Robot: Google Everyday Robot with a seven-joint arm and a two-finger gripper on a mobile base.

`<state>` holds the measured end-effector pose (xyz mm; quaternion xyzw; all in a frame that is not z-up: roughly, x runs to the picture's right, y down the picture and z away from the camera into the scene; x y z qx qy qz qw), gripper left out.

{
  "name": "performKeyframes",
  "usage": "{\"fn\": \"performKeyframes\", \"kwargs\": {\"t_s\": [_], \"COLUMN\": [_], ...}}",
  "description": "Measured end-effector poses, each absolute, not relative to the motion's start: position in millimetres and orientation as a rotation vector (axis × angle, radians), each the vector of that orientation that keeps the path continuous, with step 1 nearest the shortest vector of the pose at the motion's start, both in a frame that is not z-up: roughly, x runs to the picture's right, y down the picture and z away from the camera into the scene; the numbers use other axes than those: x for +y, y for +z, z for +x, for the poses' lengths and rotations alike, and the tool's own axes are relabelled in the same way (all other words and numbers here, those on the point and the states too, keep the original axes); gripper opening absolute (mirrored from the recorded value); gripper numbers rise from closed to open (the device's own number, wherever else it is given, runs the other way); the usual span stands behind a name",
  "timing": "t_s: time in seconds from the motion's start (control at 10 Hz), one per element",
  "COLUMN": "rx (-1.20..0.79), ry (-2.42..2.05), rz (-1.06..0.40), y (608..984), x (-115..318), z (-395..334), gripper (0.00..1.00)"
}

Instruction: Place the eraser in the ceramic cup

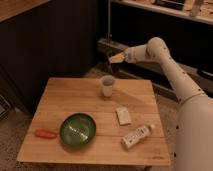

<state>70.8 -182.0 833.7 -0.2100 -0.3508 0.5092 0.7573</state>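
Observation:
The white ceramic cup (107, 86) stands upright on the wooden table (65, 95), near the middle of its far edge. My gripper (115, 59) hangs at the end of the white arm (170, 65), which reaches in from the right. It is above the cup, slightly to its right and behind it, and well clear of the rim. The dark eraser does not show on the table. I cannot tell whether it is in the gripper.
A green bowl (77, 129) sits at the front left with an orange carrot-like object (45, 133) beside it. A pale flat pad (123, 115) lies right of centre. A clear labelled bottle (137, 135) lies on its side at the front right. Dark cabinets and shelves stand behind.

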Motion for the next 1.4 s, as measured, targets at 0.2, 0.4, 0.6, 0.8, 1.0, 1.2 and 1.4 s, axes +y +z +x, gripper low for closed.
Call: {"fn": "performKeyframes", "kwargs": {"t_s": [0.2, 0.4, 0.6, 0.8, 1.0, 1.2, 1.4], "rx": [-0.807, -0.83, -0.825, -0.817, -0.817, -0.815, -0.804], "ry": [1.097, 1.105, 1.098, 1.096, 1.099, 1.098, 1.101], "rz": [-0.463, -0.463, -0.47, -0.472, -0.471, -0.477, -0.485], "y": [833, 830, 830, 835, 830, 833, 845], "x": [-180, -179, -177, -170, -164, -163, -155], "z": [60, 59, 51, 40, 38, 34, 32], "gripper": [0.03, 0.03, 0.03, 0.03, 0.03, 0.03, 0.03]}}
